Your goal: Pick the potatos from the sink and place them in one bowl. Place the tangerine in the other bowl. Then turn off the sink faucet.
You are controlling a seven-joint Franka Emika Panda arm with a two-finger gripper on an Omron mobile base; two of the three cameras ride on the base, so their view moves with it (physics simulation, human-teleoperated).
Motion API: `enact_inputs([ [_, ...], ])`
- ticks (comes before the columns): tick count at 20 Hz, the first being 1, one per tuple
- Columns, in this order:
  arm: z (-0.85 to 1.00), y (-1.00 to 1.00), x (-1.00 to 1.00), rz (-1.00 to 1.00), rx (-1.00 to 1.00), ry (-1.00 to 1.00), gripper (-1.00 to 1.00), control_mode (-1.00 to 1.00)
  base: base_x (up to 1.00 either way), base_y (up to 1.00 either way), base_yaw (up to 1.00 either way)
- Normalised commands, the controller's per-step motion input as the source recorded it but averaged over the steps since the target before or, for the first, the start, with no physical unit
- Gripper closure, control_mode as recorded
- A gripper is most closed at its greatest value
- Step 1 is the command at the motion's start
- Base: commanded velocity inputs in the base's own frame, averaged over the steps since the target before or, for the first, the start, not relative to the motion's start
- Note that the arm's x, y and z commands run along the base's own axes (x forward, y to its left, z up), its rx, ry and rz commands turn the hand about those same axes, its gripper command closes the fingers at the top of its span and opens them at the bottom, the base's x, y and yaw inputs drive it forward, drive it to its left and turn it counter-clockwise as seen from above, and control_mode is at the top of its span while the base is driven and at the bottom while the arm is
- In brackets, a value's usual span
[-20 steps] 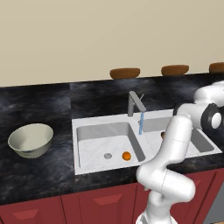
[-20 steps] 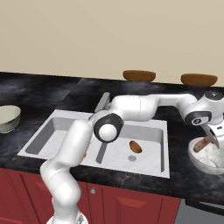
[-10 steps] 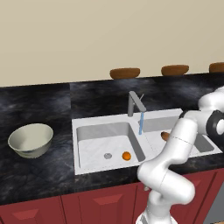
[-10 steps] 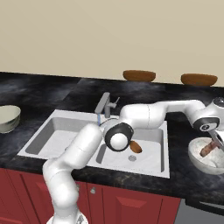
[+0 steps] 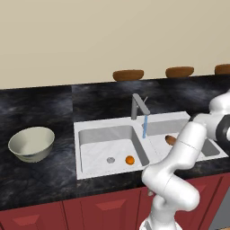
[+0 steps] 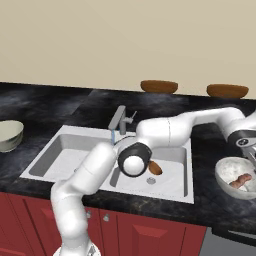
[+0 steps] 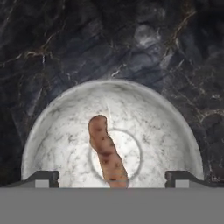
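Hand: the gripper (image 7: 112, 177) hangs right above the marbled bowl (image 6: 223, 174) on the counter (image 5: 40, 175) to the right of the sink (image 6: 70, 141); its two fingertips (image 7: 41, 177) stand wide apart with nothing between them, so it holds nothing.
Long potato: the reddish-brown one (image 7: 106, 151) lies loose on the floor of the marbled bowl, running from its centre toward the near rim; seen from the right base camera it rests in the bowl's middle, toward the near side.
Round potato: the darker one (image 6: 155, 168) sits in the right basin of the sink, close by the drain (image 6: 150, 181) and partly behind the arm's elbow.
Tangerine: the small orange ball (image 5: 130, 160) sits in the left basin, just beside that basin's drain (image 5: 110, 160).
Other bowl: the cream-green one (image 5: 31, 143) stands on the counter left of the sink, well apart from everything else.
Faucet: the grey faucet (image 5: 139, 106) runs, a thin blue stream (image 5: 144, 127) falling onto the divider between the basins.
Step in hand: letting go over the marbled bowl looks done; one potato of two is delivered.
Doing it well: lift straight up so the fingertips clear the rim without nudging the bowl, then swing left and down to the round potato.
Watch for: the elbow sits low over the right basin, and a round potato may roll when pinched; grip it across the middle.
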Motion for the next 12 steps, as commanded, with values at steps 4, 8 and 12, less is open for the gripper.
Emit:
enact_inputs([
  [4, 0.0, 0.87, -0.6, 0.0, -0.06, -0.02, -1.0, -1.0, 0.0, 0.0, 0.0],
  [8, 0.09, 1.0, -0.55, 0.0, -0.1, 0.0, -1.0, -1.0, 0.0, 0.0, 0.0],
  [12, 0.34, 1.0, -0.33, 0.0, -0.12, 0.0, -1.0, -1.0, 0.0, 0.0, 0.0],
])
